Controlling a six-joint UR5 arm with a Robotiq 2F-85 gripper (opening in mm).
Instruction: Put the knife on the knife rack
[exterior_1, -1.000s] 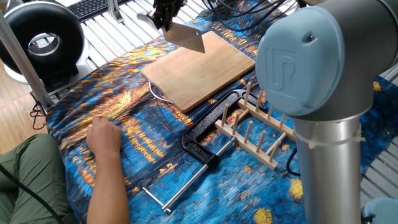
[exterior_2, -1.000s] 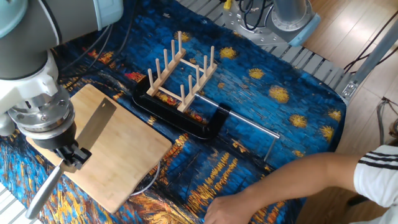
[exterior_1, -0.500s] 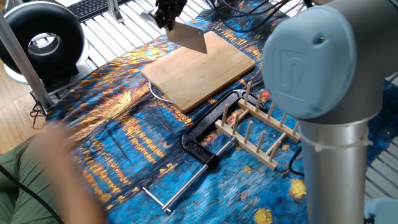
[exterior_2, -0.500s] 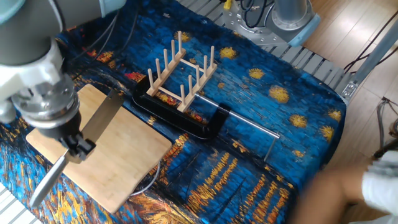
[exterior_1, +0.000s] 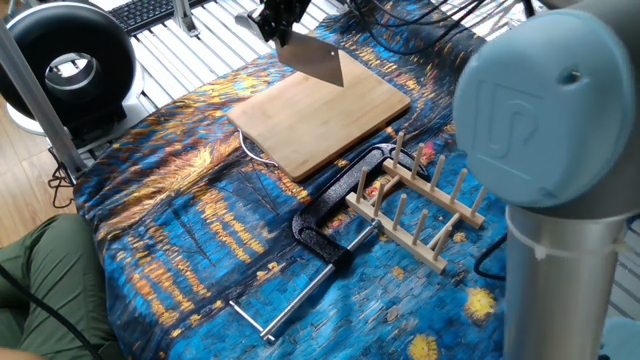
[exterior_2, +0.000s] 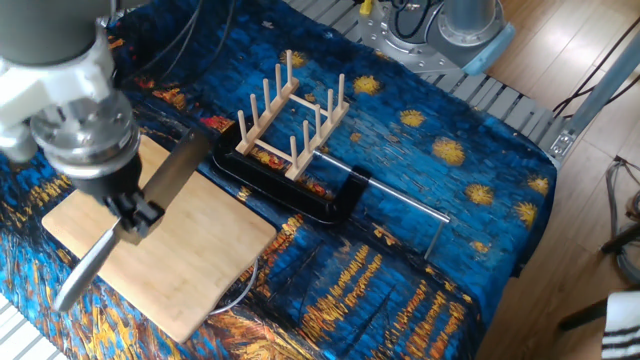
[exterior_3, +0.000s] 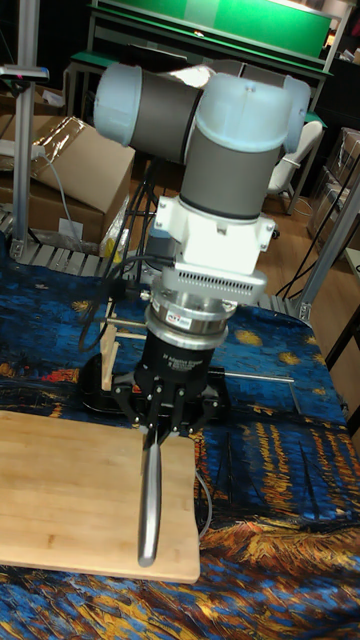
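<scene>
My gripper (exterior_1: 277, 22) is shut on the knife (exterior_1: 314, 61), holding it in the air above the far part of the bamboo board (exterior_1: 320, 120). In the other fixed view the gripper (exterior_2: 138, 214) clasps the knife where handle meets blade (exterior_2: 181, 170); the grey handle (exterior_2: 84, 277) slants down to the left. The tall view has the gripper (exterior_3: 155, 432) above the hanging handle (exterior_3: 149, 500). The knife rack (exterior_1: 421, 205) stands on the patterned cloth to the right of the board, apart from the knife. The same pale pegged knife rack (exterior_2: 291, 115) has nothing in it.
A black clamp (exterior_1: 333, 212) with a thin metal bar (exterior_1: 300, 293) lies beside and partly under the rack. A black fan (exterior_1: 68, 62) stands at the far left. A person's green trouser leg is at the near-left corner. The robot's own elbow (exterior_1: 545, 110) blocks the right side.
The knife has risen a little higher and shifted toward the rack, still held. The person's hand and forearm have drawn back off the cloth.
</scene>
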